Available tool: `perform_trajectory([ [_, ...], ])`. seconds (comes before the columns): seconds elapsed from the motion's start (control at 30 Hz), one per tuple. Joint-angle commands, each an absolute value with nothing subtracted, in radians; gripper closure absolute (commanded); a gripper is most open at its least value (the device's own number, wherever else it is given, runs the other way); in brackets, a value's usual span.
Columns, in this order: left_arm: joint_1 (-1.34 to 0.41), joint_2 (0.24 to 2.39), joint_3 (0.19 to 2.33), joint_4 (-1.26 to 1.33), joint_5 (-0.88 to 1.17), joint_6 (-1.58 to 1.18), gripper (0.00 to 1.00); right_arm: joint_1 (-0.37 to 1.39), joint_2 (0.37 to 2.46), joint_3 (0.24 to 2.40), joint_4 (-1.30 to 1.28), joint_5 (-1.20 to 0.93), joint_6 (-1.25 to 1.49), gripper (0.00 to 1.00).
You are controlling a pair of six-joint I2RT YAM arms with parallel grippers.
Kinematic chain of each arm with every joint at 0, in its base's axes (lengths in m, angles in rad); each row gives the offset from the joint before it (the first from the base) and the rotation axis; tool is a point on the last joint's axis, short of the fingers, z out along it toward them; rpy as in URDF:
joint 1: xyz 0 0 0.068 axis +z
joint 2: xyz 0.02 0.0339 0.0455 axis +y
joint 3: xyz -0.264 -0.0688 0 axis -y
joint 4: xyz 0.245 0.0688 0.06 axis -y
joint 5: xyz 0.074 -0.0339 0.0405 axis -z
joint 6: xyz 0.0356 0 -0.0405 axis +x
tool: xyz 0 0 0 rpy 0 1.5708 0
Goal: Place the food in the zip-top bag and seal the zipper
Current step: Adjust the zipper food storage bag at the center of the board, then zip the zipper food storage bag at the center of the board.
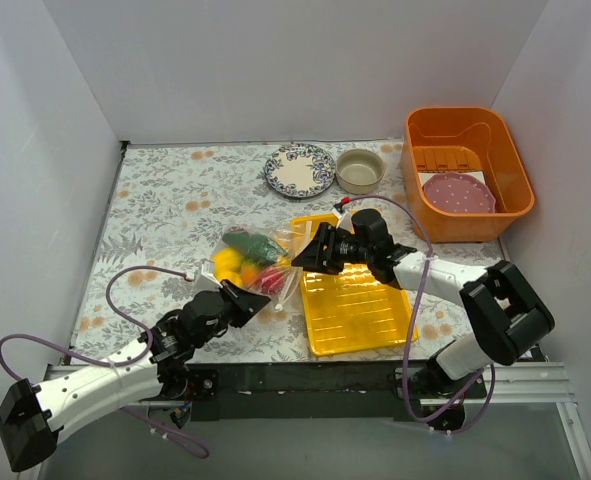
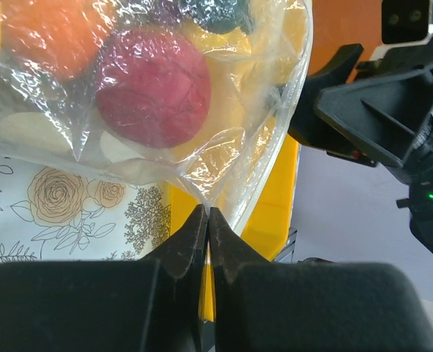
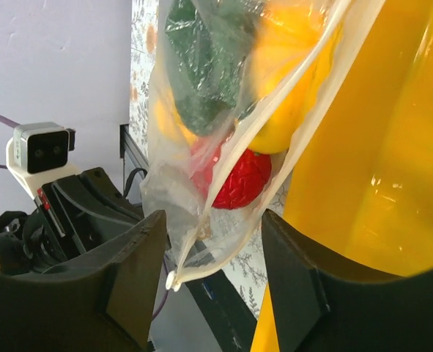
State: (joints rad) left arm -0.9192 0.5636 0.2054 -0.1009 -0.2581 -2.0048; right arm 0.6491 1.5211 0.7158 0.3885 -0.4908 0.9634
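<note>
The zip-top bag (image 1: 260,262) lies left of the yellow tray and holds the food: a red piece (image 2: 154,88), an orange piece (image 2: 47,37), a yellow piece (image 3: 289,95) and a green piece (image 3: 201,66). My left gripper (image 1: 253,300) is shut on the bag's near corner film, seen at the fingertips in the left wrist view (image 2: 207,210). My right gripper (image 1: 305,255) is open at the bag's right edge. In the right wrist view its jaws (image 3: 212,220) straddle the zipper (image 3: 201,272), whose two pale strips join at the near end and spread apart farther up.
The yellow ribbed tray (image 1: 360,310) lies right of the bag, under my right arm. A patterned plate (image 1: 299,170) and a small bowl (image 1: 360,170) stand at the back. An orange bin (image 1: 455,225) with a pink plate (image 1: 458,193) is at the back right.
</note>
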Motion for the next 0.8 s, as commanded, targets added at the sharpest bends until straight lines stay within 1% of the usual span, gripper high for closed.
perform_trajectory([
  [0.0, -0.922, 0.598, 0.244, -0.043, -0.281, -2.076, 1.0, 0.655, 1.405, 0.75, 0.24, -0.482, 0.904, 0.36],
  [0.13, -0.922, 0.656, 0.264, -0.006, -0.264, -2.04, 1.0, 0.683, 1.309, 0.695, 0.216, -0.482, 0.943, 0.35],
  [0.23, -0.92, 0.67, 0.273, -0.006, -0.255, -2.028, 1.0, 0.721, 1.281, 0.673, 0.192, -0.483, 0.992, 0.35],
  [0.33, -0.922, 0.664, 0.27, 0.023, -0.256, -2.025, 1.0, 0.764, 1.284, 0.669, 0.187, -0.486, 1.032, 0.37],
  [0.37, -0.922, 0.658, 0.271, 0.023, -0.256, -2.025, 1.0, 0.776, 1.284, 0.666, 0.196, -0.485, 1.041, 0.4],
  [0.53, -0.92, 0.635, 0.265, 0.009, -0.264, -2.029, 1.0, 0.838, 1.308, 0.631, 0.274, -0.486, 1.118, 0.44],
  [0.6, -0.922, 0.629, 0.264, 0.009, -0.264, -2.029, 1.0, 0.847, 1.316, 0.609, 0.317, -0.48, 1.135, 0.48],
  [0.77, -0.922, 0.627, 0.264, 0.006, -0.264, -2.029, 1.0, 0.859, 1.35, 0.606, 0.365, -0.486, 1.16, 0.49],
])
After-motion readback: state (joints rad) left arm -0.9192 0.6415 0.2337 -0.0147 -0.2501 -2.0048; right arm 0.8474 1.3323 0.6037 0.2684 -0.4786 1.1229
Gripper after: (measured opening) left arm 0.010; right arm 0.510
